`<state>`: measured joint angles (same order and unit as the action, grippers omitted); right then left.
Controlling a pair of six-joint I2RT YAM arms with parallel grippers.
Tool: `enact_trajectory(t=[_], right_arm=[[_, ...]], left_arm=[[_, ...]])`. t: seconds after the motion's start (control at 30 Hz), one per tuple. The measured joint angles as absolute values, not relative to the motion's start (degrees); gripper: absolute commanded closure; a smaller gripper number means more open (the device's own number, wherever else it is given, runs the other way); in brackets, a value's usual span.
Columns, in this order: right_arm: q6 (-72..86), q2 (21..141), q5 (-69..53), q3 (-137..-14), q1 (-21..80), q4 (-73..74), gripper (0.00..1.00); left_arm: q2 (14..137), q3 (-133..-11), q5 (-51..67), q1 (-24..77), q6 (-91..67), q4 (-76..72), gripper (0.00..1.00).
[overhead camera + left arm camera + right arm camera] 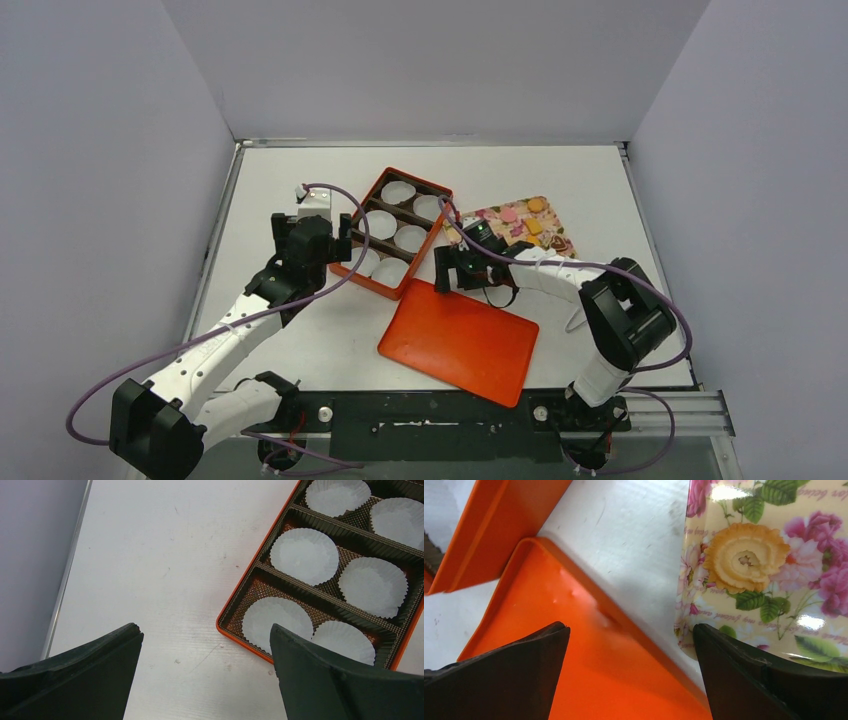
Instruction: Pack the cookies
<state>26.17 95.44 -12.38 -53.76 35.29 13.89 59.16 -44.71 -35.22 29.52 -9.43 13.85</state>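
On floral tray (704,510), cookies (536,206) lie flat.

Orange-yellow cookie (746,557) (rose-patterned tray (811,560))

L arm (215,350) & R arm (555,275): white links, black joint housings. Purple cable (367,235) loops along ea. arm. Black base plate (430,415) at near edge w/ silver bolts (325,412). Fingers (75,680) dark, matte, wedge-shaped.
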Motion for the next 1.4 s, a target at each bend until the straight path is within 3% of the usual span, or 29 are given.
enact_trajectory(t=[0.3, 0.5, 0.97, 1.4], right_arm=[[30.81, 91.98, -10.24, -52.75, 40.4, 16.27, 0.0], [30.79, 85.76, -4.82, -54.92, 37.17, 21.39, 0.0], [29.23, 66.74, 5.74, -50.89, 4.43, 31.48, 0.0], [31.86, 66.81, 8.01, -44.8, -18.2, 32.25, 0.0]], left_arm=[[59.18, -44.71, -35.05, 29.71, -9.43, 13.87, 0.03], [59.05, -44.71, -35.14, 30.55, -9.69, 13.93, 0.03], [52.03, -43.18, -37.98, 30.7, -10.37, 14.61, 0.03], [48.99, -40.07, -37.67, 30.81, -9.78, 12.43, 0.03]])
